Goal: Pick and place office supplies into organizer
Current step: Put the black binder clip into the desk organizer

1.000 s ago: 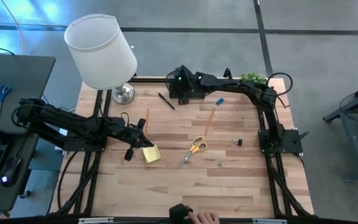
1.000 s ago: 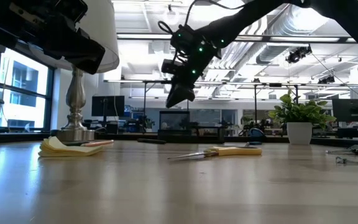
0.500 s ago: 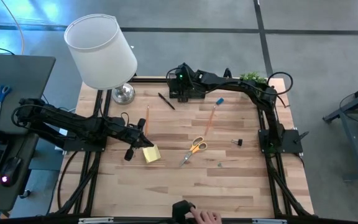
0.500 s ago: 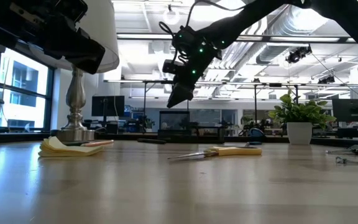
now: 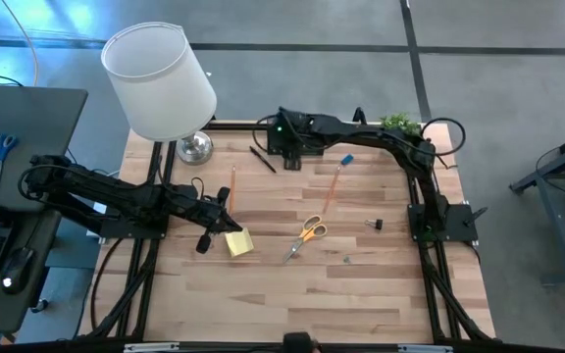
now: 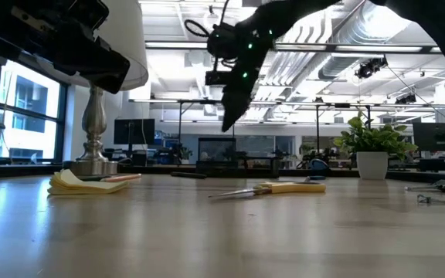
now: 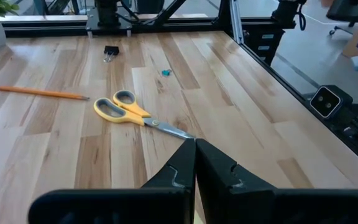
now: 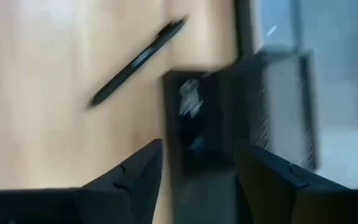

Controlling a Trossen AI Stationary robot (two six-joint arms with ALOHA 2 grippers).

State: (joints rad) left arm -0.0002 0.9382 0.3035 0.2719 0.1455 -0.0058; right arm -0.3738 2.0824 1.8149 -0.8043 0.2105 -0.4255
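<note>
Overhead first: right gripper [image 5: 289, 155] hovers upper centre, above the black rectangular organizer tray [image 5: 307, 147], with a slim black pen [image 5: 262, 159] just left of it. Left gripper [image 5: 226, 227] sits mid-left, well above the yellow sticky-note pad [image 5: 239, 242]. Orange-handled scissors [image 5: 309, 233] lie centre.

Low view: right gripper [image 6: 231, 118] hangs well above the table.

Left wrist: fingers [image 7: 178, 175] pressed together, nothing visibly between them.

Right wrist: fingers [image 8: 140, 177] about half open, empty, pen [image 8: 137, 61] beyond. Best approach, I'd say: line the jaws across the pen, then descend straight.
</note>
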